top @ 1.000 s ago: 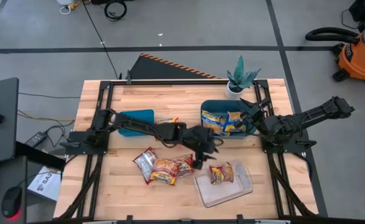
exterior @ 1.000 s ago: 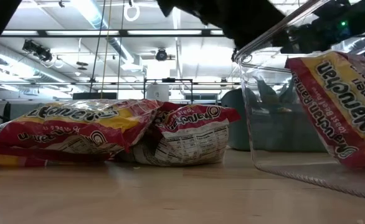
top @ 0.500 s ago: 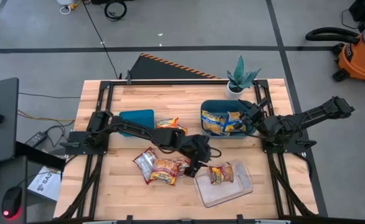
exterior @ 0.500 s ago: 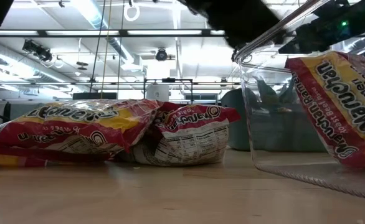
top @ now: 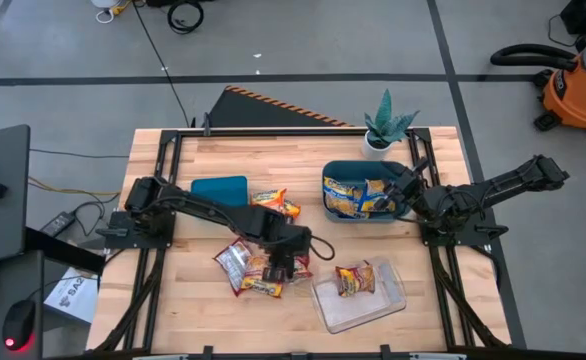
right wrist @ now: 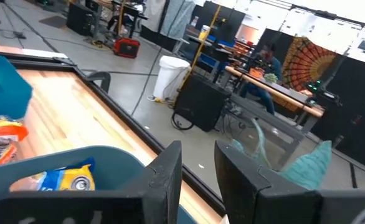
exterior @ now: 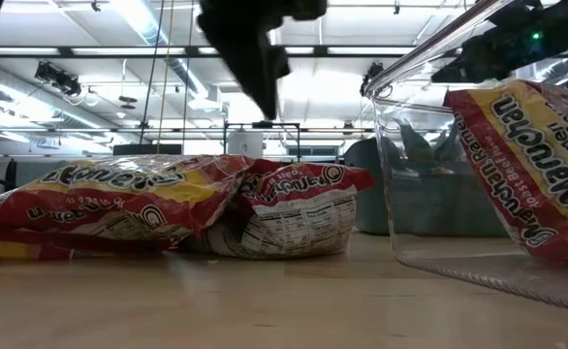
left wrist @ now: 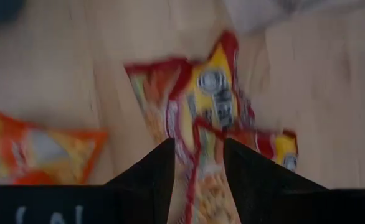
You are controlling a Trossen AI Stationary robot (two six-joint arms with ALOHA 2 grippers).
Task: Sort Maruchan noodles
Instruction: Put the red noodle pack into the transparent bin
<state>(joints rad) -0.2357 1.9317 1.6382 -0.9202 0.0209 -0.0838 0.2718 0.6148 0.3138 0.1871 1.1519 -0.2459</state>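
A pile of red-and-yellow Maruchan packets (top: 258,272) lies flat on the wood and shows in the low view (exterior: 168,204). My left gripper (top: 277,268) hangs open just above that pile (left wrist: 207,106), its fingers (exterior: 255,58) clear of it. One red packet (top: 355,278) leans in the clear tray (top: 383,300). Orange packets (top: 275,202) lie beside an empty teal bin (top: 220,190). Blue-and-yellow packets (top: 358,195) fill the other teal bin (top: 333,172). My right gripper (right wrist: 198,155) waits open over that bin's right end.
A potted plant (top: 385,125) stands at the far edge behind the filled teal bin. The clear tray's wall (exterior: 400,174) rises close to the right of the red pile. Bare wood lies along the near edge (top: 193,320) and the far left (top: 203,155).
My left gripper has swung from beside the clear tray toward the table's left and a little nearer, ending above the pile of red packets. The packets and the tray have stayed where they were.
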